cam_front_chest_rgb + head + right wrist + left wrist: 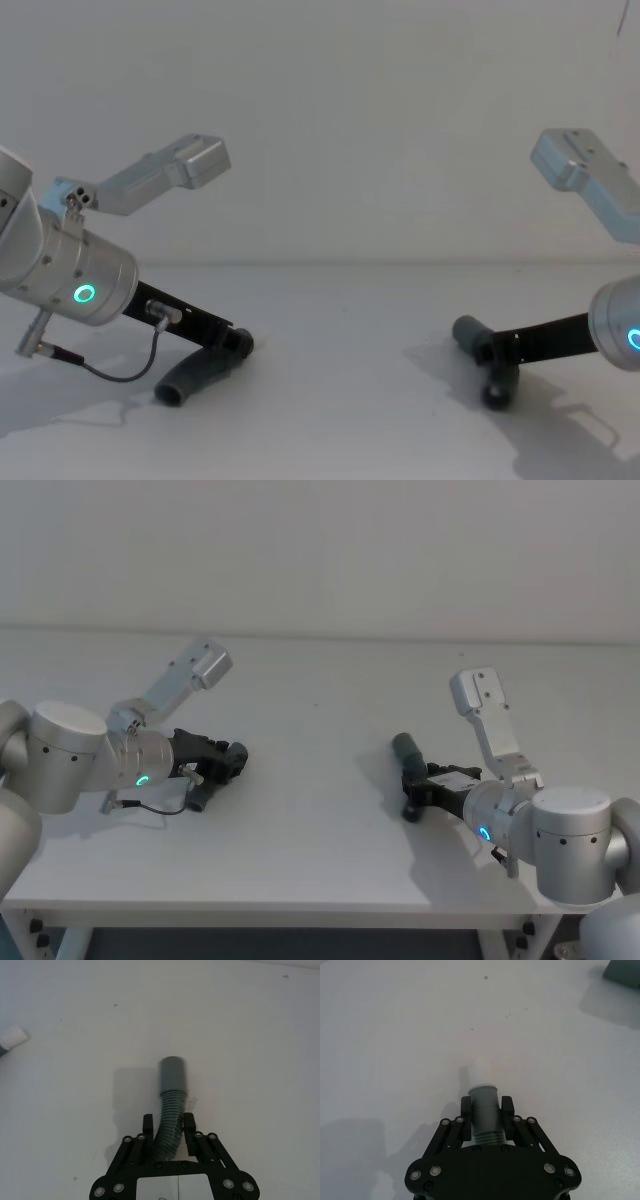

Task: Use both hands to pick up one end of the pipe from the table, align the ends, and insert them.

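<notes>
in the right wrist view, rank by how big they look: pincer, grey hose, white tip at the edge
1. right pincer, largest
2. grey hose
3. white tip, smallest, but it lies farther off, so its rank is unsure

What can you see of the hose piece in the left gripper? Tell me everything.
The left hose piece is short, curved, dark grey and plastic-looking: a ribbed body, a smooth grey cuff, and a narrower whitish tip poking from it. The left gripper is shut on the cuff just beside the ribs, a black finger on each side. The piece slants down from the gripper, its other end seemingly resting on the white table, on the robot's left.
</notes>
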